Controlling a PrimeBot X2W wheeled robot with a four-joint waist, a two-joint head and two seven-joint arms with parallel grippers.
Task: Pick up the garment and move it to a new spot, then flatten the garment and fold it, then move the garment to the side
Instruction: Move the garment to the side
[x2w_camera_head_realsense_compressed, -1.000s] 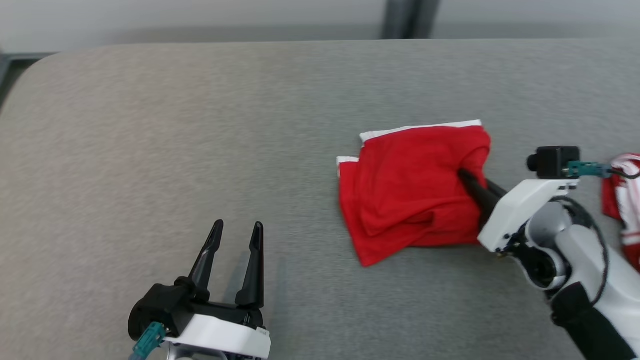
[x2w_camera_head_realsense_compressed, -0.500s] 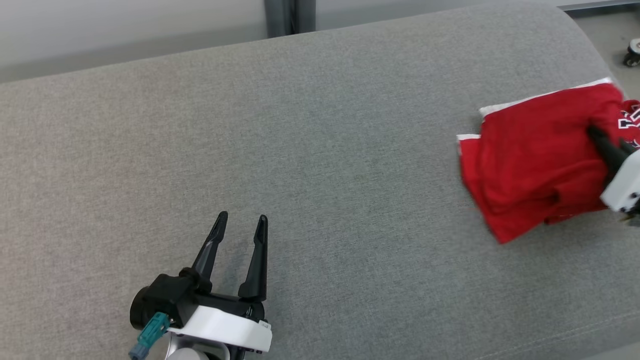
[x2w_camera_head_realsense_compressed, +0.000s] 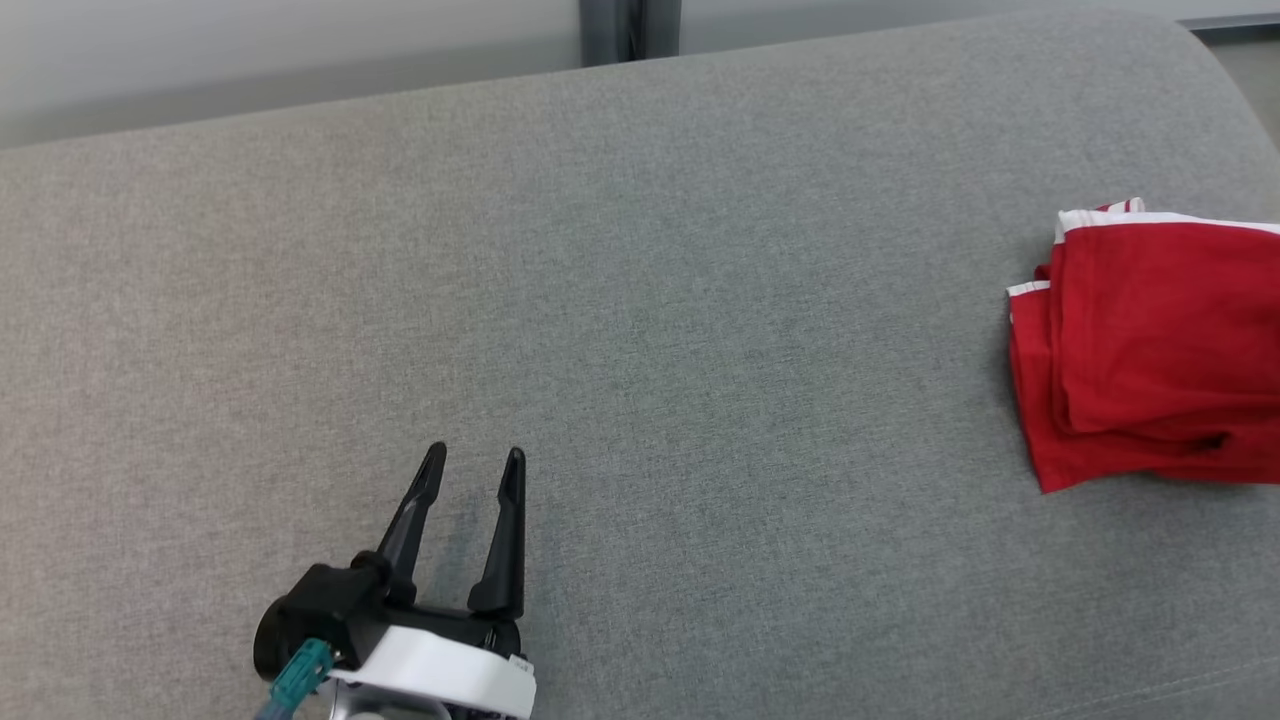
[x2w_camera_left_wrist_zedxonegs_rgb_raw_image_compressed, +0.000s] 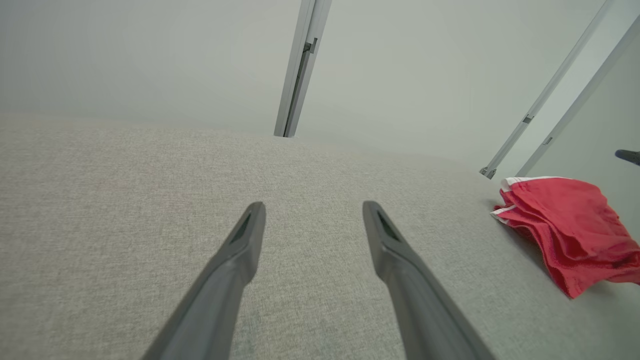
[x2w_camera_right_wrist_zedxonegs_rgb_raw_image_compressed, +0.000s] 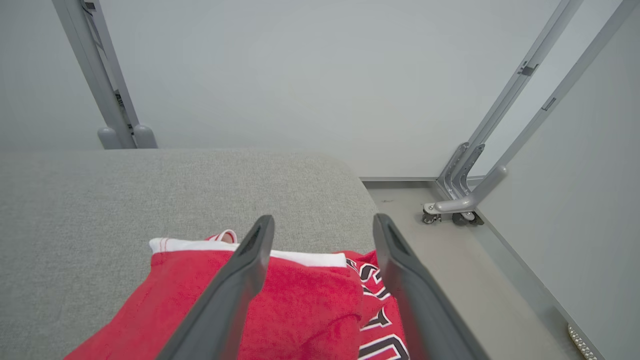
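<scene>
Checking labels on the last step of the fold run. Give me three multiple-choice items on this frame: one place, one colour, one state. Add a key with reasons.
1. Where does the folded red garment lie on the gray surface?
A. at its centre
B. near its right end
C. near its left end

2. What colour is the trim along the garment's edge?
A. blue
B. white
C. yellow

3. What state is the left end effector in?
A. shut on the garment
B. shut on nothing
C. open, holding nothing

Key:
1 B, the garment sits at the right side of the head view.
2 B, a white band runs along its far edge.
3 C, its fingers stand apart over bare surface.
</scene>
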